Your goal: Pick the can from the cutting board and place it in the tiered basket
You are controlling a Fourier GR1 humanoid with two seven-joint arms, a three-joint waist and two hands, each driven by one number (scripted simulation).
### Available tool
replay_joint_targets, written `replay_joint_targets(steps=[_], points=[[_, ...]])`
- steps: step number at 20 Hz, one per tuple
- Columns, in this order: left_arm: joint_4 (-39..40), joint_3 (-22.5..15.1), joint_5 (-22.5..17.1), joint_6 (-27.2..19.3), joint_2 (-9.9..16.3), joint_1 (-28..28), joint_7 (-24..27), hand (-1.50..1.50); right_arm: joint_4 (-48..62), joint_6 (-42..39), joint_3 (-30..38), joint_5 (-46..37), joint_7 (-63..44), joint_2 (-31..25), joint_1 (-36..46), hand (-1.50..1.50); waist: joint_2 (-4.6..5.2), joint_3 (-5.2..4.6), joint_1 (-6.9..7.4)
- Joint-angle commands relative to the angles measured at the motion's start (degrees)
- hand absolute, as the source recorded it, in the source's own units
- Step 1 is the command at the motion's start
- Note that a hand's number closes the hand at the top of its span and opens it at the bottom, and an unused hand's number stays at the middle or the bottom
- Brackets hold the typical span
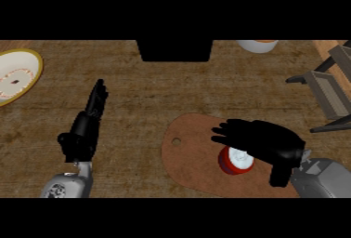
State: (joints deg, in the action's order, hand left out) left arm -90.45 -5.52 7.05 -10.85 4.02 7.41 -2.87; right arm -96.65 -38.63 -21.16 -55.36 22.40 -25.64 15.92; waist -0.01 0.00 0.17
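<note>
The right black hand (264,142) is spread open just over the red, white-topped can (235,161), which stands on the rounded brown cutting board (188,153). The left hand (86,123) is held straight-fingered, left of the board.

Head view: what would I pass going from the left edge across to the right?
Plate → left hand → cutting board → can, under the right hand → tiered basket.
</note>
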Motion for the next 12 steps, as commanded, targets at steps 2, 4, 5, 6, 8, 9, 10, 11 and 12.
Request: replay_joint_targets(steps=[2,4,5,6,8,9,10,11,12], points=[[1.4,-0.7,1.2,-0.5,-1.7,-0.6,1.6,0.00,4.5,2.1,-0.9,-2.4,4.8,0.6,-1.1,-1.50,0.05,0.01,-0.07],[2.4,1.9,0.3,0.8,0.0,1.5,1.3,0.00,4.1,4.0,-0.4,-3.4,6.9,-1.0,-3.3,-1.50,0.03,0.01,-0.16],[-2.6,-2.1,2.8,-0.5,-1.9,-2.0,-0.9,0.00,1.5,0.2,-0.5,-3.3,2.6,2.9,-1.7,-1.50,-0.03,0.00,-0.05],[-0.7,-0.5,2.2,-0.5,-1.7,-0.3,-0.3,0.00,2.8,2.0,-1.6,-4.3,3.4,2.6,-3.5,-1.50,-0.01,0.00,-0.11],[3.3,1.6,0.9,0.9,-0.7,-0.5,3.8,0.00,2.3,1.4,-0.4,-3.6,4.1,2.7,-3.7,-1.50,0.01,0.00,-0.16],[-2.0,-1.8,4.4,-2.2,-2.8,-1.4,-1.9,0.00,2.1,-0.7,0.4,-3.5,3.6,2.8,-2.7,-1.50,-0.03,0.00,-0.08],[-4.4,-0.3,2.0,0.7,-0.8,-1.9,-2.5,0.00,5.5,2.0,-0.2,-3.2,4.3,5.0,-1.8,-1.50,-0.01,0.01,0.08],[-0.3,1.8,0.8,1.6,-0.3,2.0,-1.6,0.00,7.9,6.4,-1.8,-5.4,6.3,4.2,-3.9,-1.50,0.04,0.01,-0.07],[-1.6,-1.3,2.6,0.6,-2.0,-2.6,0.2,0.00,7.5,2.3,-0.7,-4.8,2.7,7.4,-0.8,-1.50,0.01,0.00,0.04]])
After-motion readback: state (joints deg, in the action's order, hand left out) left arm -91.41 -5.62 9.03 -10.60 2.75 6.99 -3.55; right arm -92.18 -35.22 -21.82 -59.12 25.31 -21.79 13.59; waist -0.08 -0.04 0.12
